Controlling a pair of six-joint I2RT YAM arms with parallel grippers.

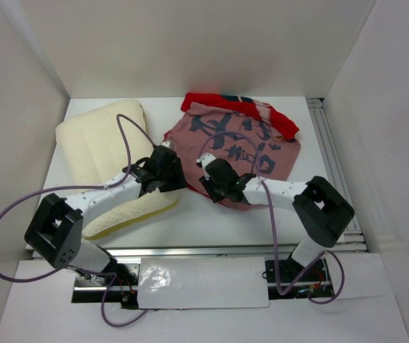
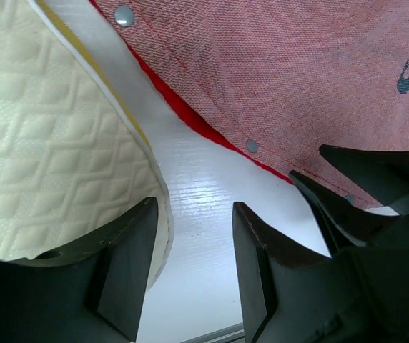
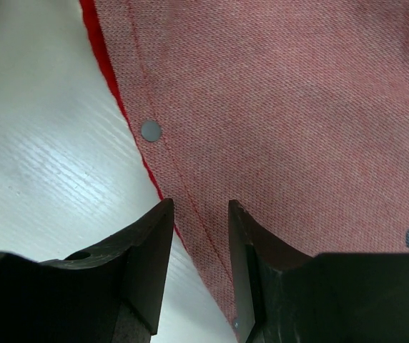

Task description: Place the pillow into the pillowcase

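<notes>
Pillow (image 1: 99, 146): cream, quilted, lying flat at 9 to 10 o'clock on the table (image 1: 212, 221). Its yellow-piped near end runs toward 7 o'clock, and the left arm crosses over it.

Pillowcase (image 1: 247, 143): at 1 o'clock, just beside the pillow. The faded pink side with dark brush marks faces up, and a bright red fold shows along its 12 o'clock edge. The hem facing the pillow carries small grey snaps (image 3: 151, 130) and a red lining strip.

Left gripper (image 2: 192, 209): low over the strip of bare table between pillow and pillowcase. Jaws stand partway apart with the pillow's edge and white tabletop in the gap. The pillow's piped edge touches its 9 o'clock finger. The pillowcase hem is off at its 1 o'clock, not between the fingers.

Right gripper (image 3: 199, 207): down on the pillowcase hem at the cloth's 8 o'clock corner, near the left gripper. Its gap is narrow and the hem edge runs through it. The fabric looks flat there; can't tell whether any is pinched.

Purple cable (image 1: 129, 125) loops over the pillow.
</notes>
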